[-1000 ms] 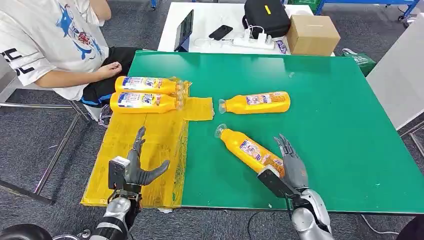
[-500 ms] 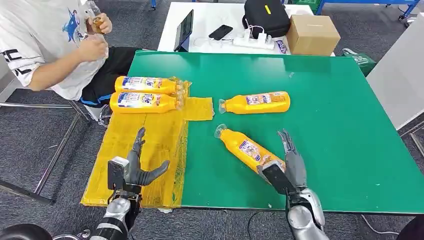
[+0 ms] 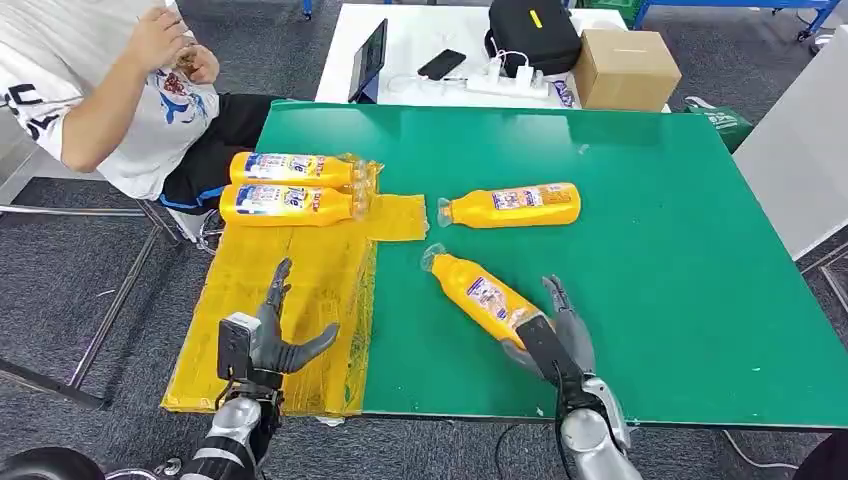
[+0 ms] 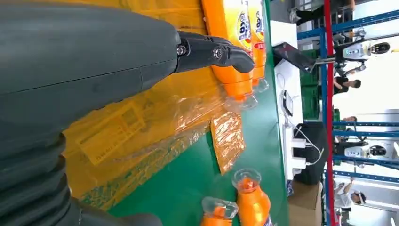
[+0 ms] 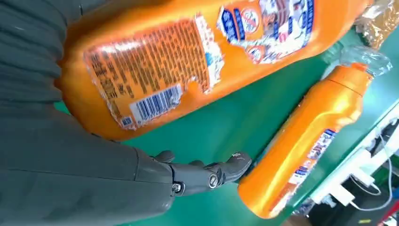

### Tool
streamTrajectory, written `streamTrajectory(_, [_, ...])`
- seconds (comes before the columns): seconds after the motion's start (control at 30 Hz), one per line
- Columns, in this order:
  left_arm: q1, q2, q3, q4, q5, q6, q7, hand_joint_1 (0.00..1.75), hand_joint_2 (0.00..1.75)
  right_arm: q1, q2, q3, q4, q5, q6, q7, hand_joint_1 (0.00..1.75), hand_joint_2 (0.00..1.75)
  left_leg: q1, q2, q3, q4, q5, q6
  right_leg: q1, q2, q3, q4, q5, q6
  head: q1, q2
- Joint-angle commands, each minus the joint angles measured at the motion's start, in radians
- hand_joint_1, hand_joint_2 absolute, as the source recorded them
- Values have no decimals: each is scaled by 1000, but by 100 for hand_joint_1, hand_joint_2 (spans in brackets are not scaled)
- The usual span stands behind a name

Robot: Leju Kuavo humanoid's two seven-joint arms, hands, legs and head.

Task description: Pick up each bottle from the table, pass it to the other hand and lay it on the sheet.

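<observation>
Right hand [image 3: 556, 338], fingers spread, cups the near bottle [image 3: 481, 296] without clasping it; left hand [image 3: 270, 335] hovers released over the sheet [image 3: 300, 265].

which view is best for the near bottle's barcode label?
Right wrist view: the near bottle is close up, with its barcode and print legible. Head view shows the whole bottle at the right hand, label tiny. Left wrist view catches just its capped neck.
</observation>
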Motion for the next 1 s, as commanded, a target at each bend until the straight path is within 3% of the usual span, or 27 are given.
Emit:
streamTrajectory(0.03, [-19, 22, -15, 57, 3, -7, 9, 0, 175, -40, 16, -12, 104, -10, 23, 25, 0, 175, 1, 3, 4, -1, -2, -1, 1, 1, 4, -1, -1, -2, 0, 0])
streamTrajectory(0.43, [-4, 18, 13, 45, 112, -127, 33, 0, 175, -37, 23, 1, 101, -3, 7, 61, 0, 175, 0, 2, 3, -1, -1, -1, 1, 1, 2, -1, 0, -1, 0, 0])
streamTrajectory(1.0, [-20, 24, 12, 77, 119, -120, 39, 0, 175, -35, 35, 43, 131, -33, 56, 105, 0, 175, 1, 1, 4, -1, -1, -1, 1, 0, 4, -2, 0, -2, 0, 0])
